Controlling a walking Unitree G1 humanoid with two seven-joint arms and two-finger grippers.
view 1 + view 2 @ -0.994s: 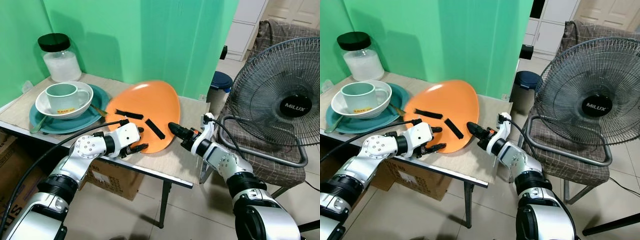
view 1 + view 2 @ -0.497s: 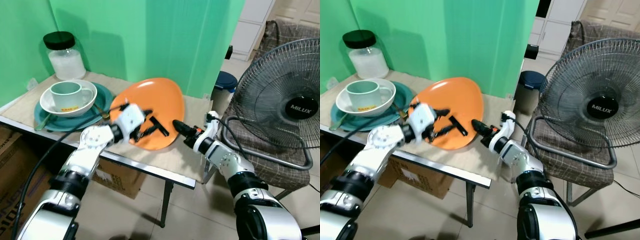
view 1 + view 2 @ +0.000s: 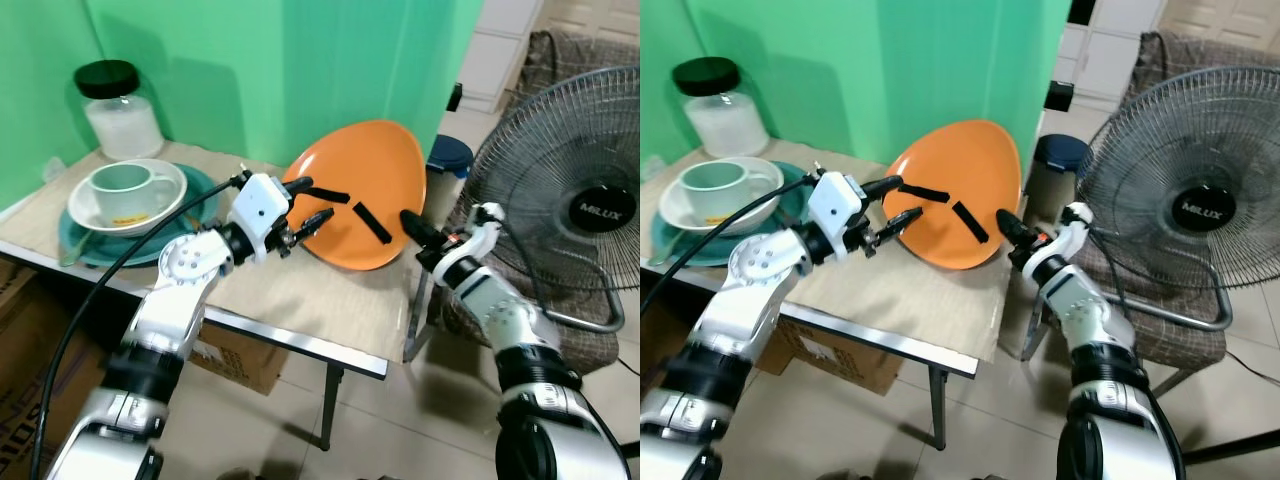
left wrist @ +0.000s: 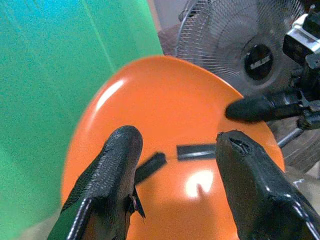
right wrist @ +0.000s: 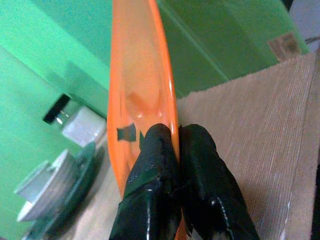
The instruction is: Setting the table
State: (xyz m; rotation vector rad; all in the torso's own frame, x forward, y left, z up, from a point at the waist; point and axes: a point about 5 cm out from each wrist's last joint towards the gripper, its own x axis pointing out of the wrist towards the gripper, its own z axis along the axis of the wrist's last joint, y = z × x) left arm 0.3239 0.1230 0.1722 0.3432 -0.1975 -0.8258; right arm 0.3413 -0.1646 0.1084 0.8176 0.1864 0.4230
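Right gripper [image 3: 408, 219] pinched orange plate [image 3: 365, 190] rim, tilted; left gripper [image 3: 308, 206] spread wide, empty. Advised steadying plate before lowering.

The round metal-grille floor fan [image 3: 570, 215] is cut off by the picture's right edge. A metal spoon [image 3: 75, 252] lies half hidden beneath the white bowl [image 3: 128, 200] on the teal plate [image 3: 190, 215] near the counter's back left corner. The orange oval plastic plate [image 3: 365, 195] hides part of the dark blue bin [image 3: 445, 160] beyond the counter's far right edge.
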